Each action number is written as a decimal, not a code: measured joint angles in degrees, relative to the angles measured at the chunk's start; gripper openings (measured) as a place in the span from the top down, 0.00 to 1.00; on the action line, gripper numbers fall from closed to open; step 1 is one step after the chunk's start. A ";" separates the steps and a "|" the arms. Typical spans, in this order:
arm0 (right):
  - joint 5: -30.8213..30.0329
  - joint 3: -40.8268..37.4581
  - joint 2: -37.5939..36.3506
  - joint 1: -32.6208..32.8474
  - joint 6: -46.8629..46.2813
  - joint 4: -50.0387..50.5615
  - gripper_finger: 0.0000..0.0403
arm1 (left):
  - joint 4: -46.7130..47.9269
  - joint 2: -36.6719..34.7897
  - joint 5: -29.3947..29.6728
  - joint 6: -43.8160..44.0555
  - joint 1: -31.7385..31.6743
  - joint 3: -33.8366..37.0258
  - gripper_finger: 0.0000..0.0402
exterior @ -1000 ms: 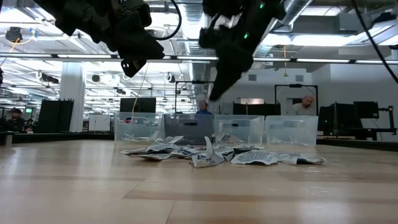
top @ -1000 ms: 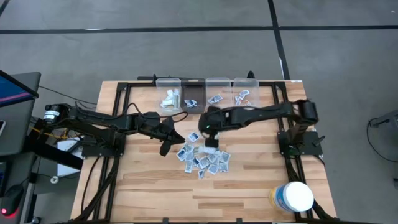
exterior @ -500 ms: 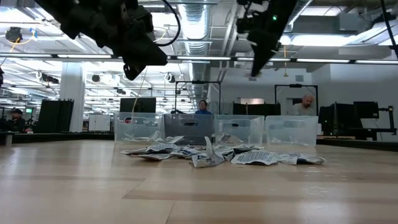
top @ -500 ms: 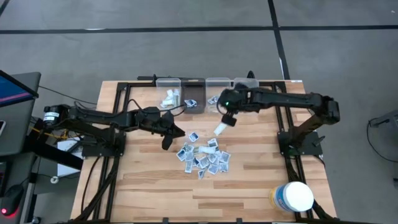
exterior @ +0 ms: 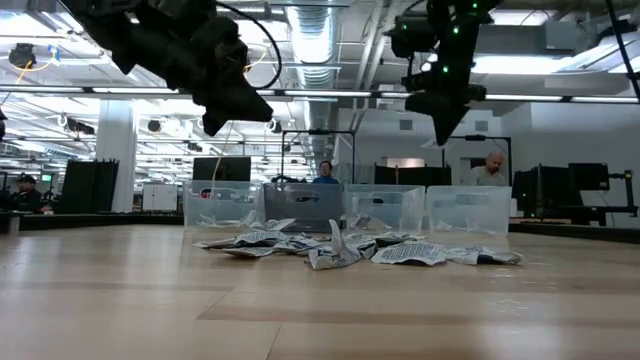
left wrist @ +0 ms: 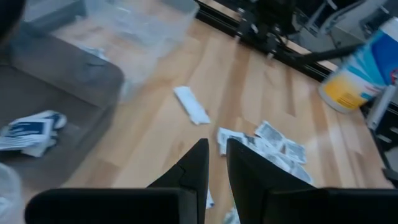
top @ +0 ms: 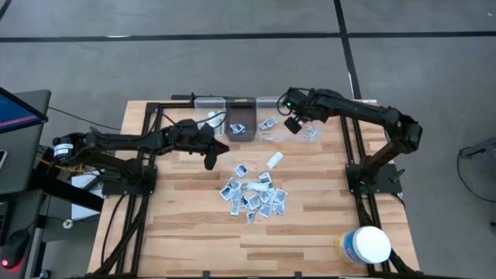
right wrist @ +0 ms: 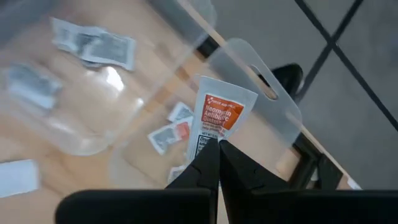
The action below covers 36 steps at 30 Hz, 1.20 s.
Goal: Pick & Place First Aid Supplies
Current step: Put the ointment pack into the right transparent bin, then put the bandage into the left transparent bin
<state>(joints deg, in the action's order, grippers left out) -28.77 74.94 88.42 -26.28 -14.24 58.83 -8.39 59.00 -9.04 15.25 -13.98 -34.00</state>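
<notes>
Where the wooden tabletop (top: pixel 178 225) comes nearest, at its right corner, a large white tub (top: pixel 364 245) with a yellow label is seen standing well apart from everything else. Toward the middle, a loose heap of small printed packets (top: pixel 253 195) is spread flat on the wood, and one longer pale strip (top: pixel 274 160) is seen lying alone just beyond the heap. Above the tabletop to the left of the heap, the left end effector (top: pixel 210 160) is held in the air with its fingers a narrow gap apart and nothing between them. Along the far edge, a row of four bins, three clear and one dark grey, is set side by side, each holding a few packets. Over the right end of that row, the right end effector (top: pixel 294 126) is held high, its fingers closed on a white ointment packet (right wrist: pixel 217 121) with an orange-red band of print. In the room behind, people (exterior: pixel 489 170) are seen at desks.
</notes>
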 joint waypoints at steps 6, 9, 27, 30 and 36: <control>0.02 -0.24 0.02 -2.85 2.07 0.61 1.00 | -0.22 0.00 0.00 0.00 -3.11 0.00 0.86; -0.06 -0.24 0.02 -3.23 2.77 0.54 0.99 | -0.22 0.00 0.01 0.00 -3.96 0.00 0.86; 0.28 -0.24 0.02 -1.31 2.62 0.74 0.68 | -0.36 0.00 0.00 -1.55 -3.98 0.00 0.86; 0.28 -0.24 0.02 0.47 2.64 0.56 0.67 | -0.22 0.00 -0.91 -1.38 -3.95 0.02 0.86; 0.61 -0.24 0.02 5.39 8.41 -4.21 0.69 | -0.06 0.00 -6.11 -0.94 -3.18 0.02 0.86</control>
<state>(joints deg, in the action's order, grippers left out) -28.17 74.70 88.44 -20.89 -5.83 54.62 -8.45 59.00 -15.15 14.30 -17.16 -33.98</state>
